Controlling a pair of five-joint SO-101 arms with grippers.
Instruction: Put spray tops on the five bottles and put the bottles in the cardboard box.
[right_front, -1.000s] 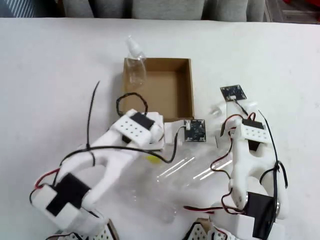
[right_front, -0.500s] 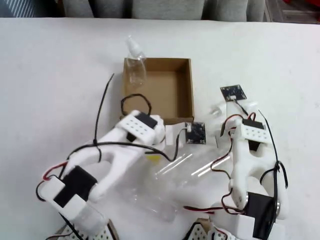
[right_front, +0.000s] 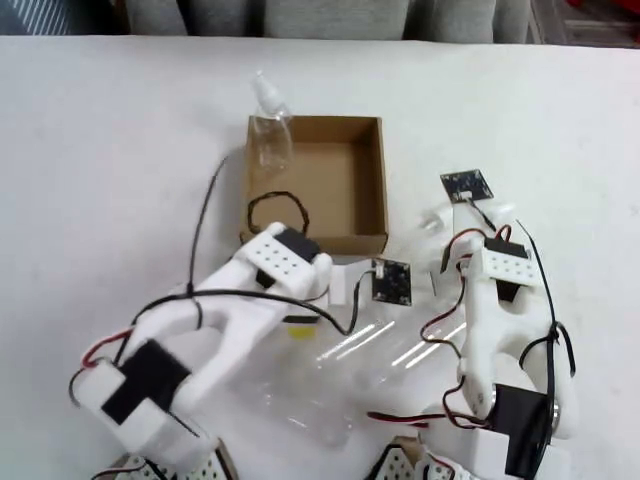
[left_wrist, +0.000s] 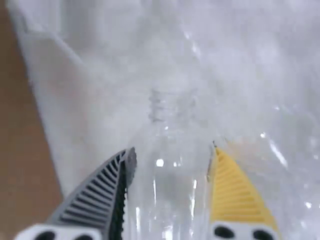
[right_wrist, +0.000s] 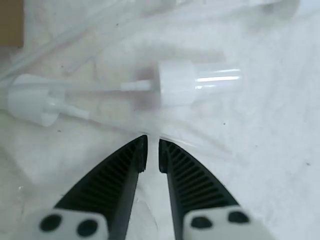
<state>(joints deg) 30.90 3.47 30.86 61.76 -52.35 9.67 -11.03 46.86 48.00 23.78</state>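
Left wrist view: left gripper (left_wrist: 170, 165) clamps an uncapped bottle (left_wrist: 172, 130) near the cardboard box (right_front: 383, 180) front | right gripper (right_wrist: 151, 150) fingers nearly together, empty, over a spray top (right_wrist: 197, 80) | step: capping | next: right must open, grasp the top and align it with the neck.

The left gripper (left_wrist: 172, 152) has its dark grey finger and its yellow finger pressed against either side of a clear bottle (left_wrist: 169, 130). The bottle's threaded neck is bare and points away from the camera. The bottle is over the white worktop (left_wrist: 85, 105). Brown cardboard (left_wrist: 15, 150) runs along one edge, and more clear plastic (left_wrist: 280, 75) lies on the opposite side.
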